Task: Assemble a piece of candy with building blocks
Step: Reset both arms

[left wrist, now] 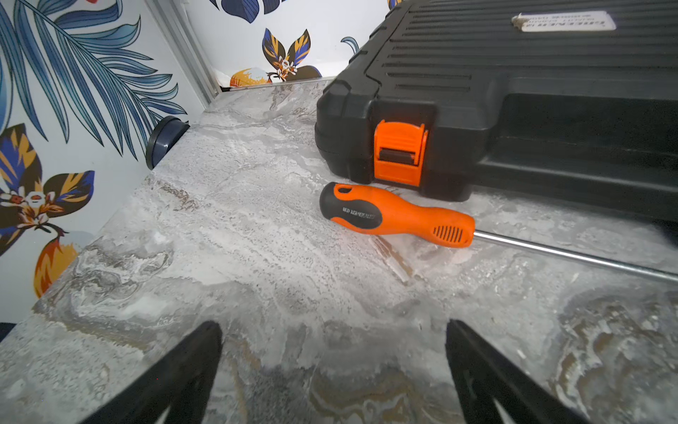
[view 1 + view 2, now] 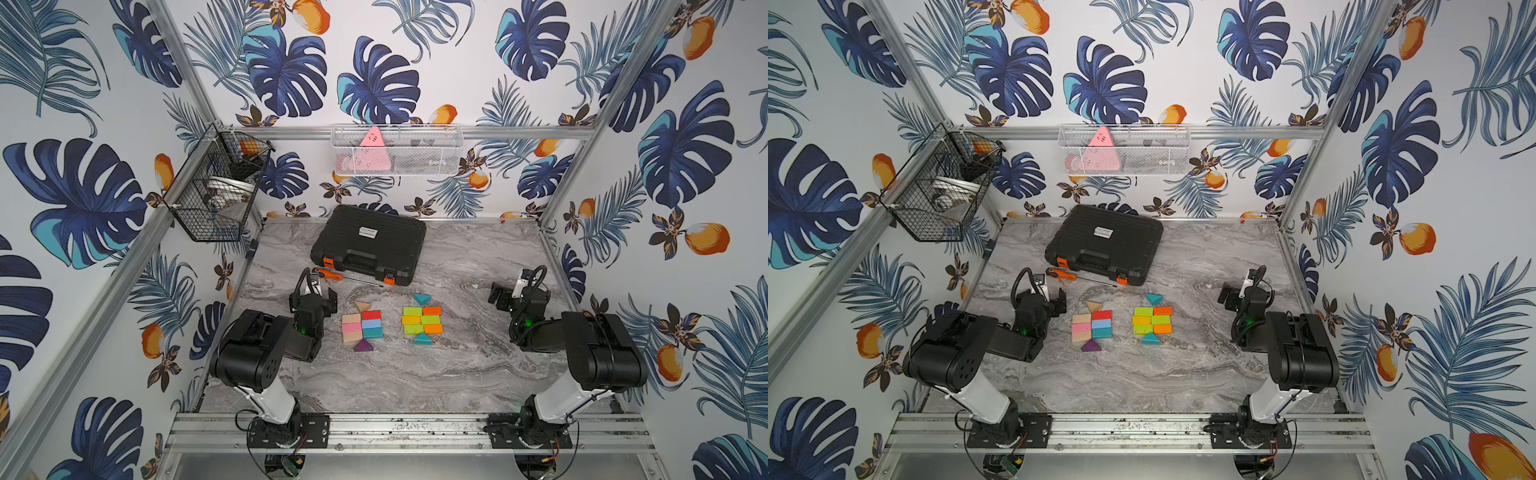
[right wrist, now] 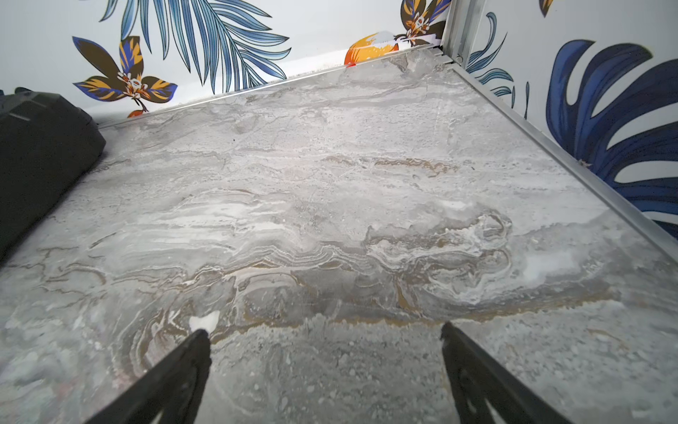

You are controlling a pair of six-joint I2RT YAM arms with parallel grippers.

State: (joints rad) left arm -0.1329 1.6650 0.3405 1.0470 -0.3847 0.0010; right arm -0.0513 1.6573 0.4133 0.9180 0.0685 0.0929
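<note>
Both end effectors are empty with jaws apart. The left end effector (image 1: pixel 334 326) hovers over bare tabletop (image 1: pixel 227 257) just short of the orange-handled screwdriver (image 1: pixel 396 216), which lies along the near edge of the black tool case (image 2: pixel 370 245). The right end effector (image 3: pixel 324 330) faces bare tabletop off the case's right end, well apart from it. The building blocks (image 2: pixel 1160 320) lie flat on the robot's side of the case, in two tight candy-like clusters: a pastel cluster (image 2: pixel 361 326) nearer the case's left end and a green-and-orange cluster (image 2: pixel 422 320) nearer its right end. Each has a wedge at both ends.

Judgement: the layout is nearly or fully complete. Risks:
- The far teal wedge (image 2: pixel 421 298) seems to sit just off its bricks, and the plain-wood wedge (image 2: pixel 361 306) looks skewed. Nudging either one could shove the loose, unglued bricks out of line.
- The left arm sits just beside the pastel cluster, so a careless swing could scatter it or roll the screwdriver.

Containers:
- The tool case is closed and latched, contents hidden.
- The black wire basket (image 2: pixel 212 195), on the wall left of the case, holds pale round items I cannot identify.
- The white mesh basket (image 2: pixel 436 153), above and behind the case, holds a pink triangular object (image 2: pixel 370 151) and some unclear dark items.
</note>
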